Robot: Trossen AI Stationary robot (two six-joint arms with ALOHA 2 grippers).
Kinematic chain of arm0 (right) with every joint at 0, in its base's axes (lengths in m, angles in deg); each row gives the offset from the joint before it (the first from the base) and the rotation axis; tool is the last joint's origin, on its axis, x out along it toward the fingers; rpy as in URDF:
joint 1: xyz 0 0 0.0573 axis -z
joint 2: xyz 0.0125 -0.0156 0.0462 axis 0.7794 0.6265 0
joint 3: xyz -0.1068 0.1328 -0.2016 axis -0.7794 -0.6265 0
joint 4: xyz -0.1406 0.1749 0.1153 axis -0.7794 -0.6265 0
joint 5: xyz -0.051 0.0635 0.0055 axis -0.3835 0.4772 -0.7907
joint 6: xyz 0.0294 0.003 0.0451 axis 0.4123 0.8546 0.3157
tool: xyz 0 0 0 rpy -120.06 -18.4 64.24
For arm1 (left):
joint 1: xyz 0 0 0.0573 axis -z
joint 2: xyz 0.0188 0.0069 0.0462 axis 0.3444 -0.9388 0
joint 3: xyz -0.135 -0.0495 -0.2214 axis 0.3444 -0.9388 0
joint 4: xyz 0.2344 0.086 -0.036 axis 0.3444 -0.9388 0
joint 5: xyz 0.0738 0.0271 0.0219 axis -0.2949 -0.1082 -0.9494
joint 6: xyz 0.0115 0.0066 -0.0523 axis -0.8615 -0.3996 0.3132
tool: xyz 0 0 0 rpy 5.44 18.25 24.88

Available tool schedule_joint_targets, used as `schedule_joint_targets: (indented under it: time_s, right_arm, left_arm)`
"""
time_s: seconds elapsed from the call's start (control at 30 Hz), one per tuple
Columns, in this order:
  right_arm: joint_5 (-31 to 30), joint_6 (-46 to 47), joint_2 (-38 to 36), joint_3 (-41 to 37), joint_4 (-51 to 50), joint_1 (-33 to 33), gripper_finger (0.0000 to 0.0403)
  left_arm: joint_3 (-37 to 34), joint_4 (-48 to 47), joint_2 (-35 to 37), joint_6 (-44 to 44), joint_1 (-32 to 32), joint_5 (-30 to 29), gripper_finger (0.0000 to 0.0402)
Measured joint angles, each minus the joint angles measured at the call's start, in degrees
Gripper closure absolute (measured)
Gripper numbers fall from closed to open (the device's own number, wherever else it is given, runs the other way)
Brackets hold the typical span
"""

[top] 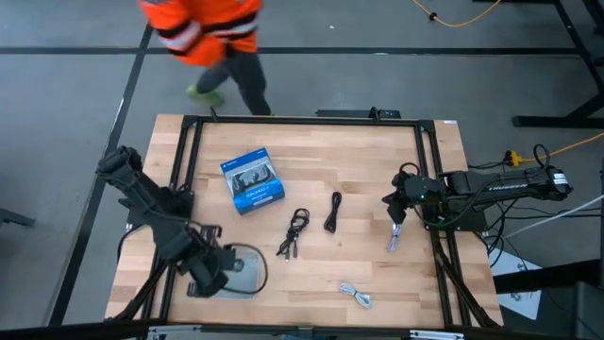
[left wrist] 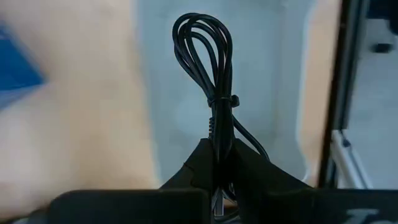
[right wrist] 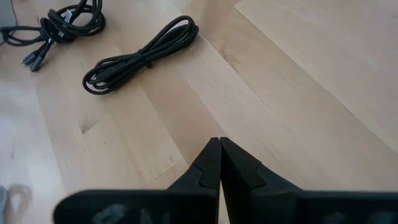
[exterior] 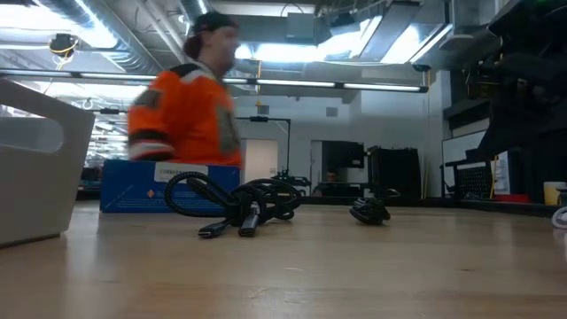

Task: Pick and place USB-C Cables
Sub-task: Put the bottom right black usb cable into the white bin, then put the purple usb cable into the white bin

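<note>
While the person in an orange jacket passes behind it, the wooden bench carries everything for this task, and I go from the big things to the small ones. The blue retail box lies at the far left part of the bench and is not something to pick. The pale bin sits at the near left corner, under the left end effector. This end effector is closed on a black bundled cable, which it pinches just below the small tie, so the loop stands free over the bin.

In the middle of the bench lie two more black cables, a loose tangled one and, just beside it, a neat tied one. A white cable rests near the front edge.

The right end effector hangs over the right side of the bench; its fingers are pressed together, and it holds nothing.

I judge these cables to be very light and soft, and a little slippery in the jacket. They bend and swing easily. The best place to grip is at the tie, where the strands are bunched and stiff.
</note>
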Motion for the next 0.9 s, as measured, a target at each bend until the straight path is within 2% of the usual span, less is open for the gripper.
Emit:
schedule_joint_targets:
  time_s: [0.13, 0.23, 0.33, 0.53, 0.9]
  right_arm:
    - [0.0, 0.1, 0.0, 0.0, 0.0, 0.0, 0.0395]
    - [0.0, 0.1, 0.0, 0.0, 0.0, 0.0, 0.0395]
    - [0.0, 0.4, 0.0, 0.0, 0.0, 0.0, 0.0395]
    - [0.0, 1.6, 0.0, 0.0, 0.0, 0.0, 0.0395]
    - [0.0, 1.6, 0.0, 0.0, 0.0, 0.0, 0.0395]
  left_arm:
    - [-4.3, 10.7, 0.0, 0.3, 2.3, -2.5, 0.0376]
    - [-6.5, 13.2, 0.0, 1.2, 3.1, -2.7, 0.0376]
    - [-9.0, 13.2, 0.0, 4.1, 3.1, -3.2, 0.0369]
    - [-12.1, 13.9, 0.0, 7.4, 2.7, -3.3, 0.0313]
    - [-11.7, 13.7, 0.0, 7.2, 2.2, -2.4, 0.0307]
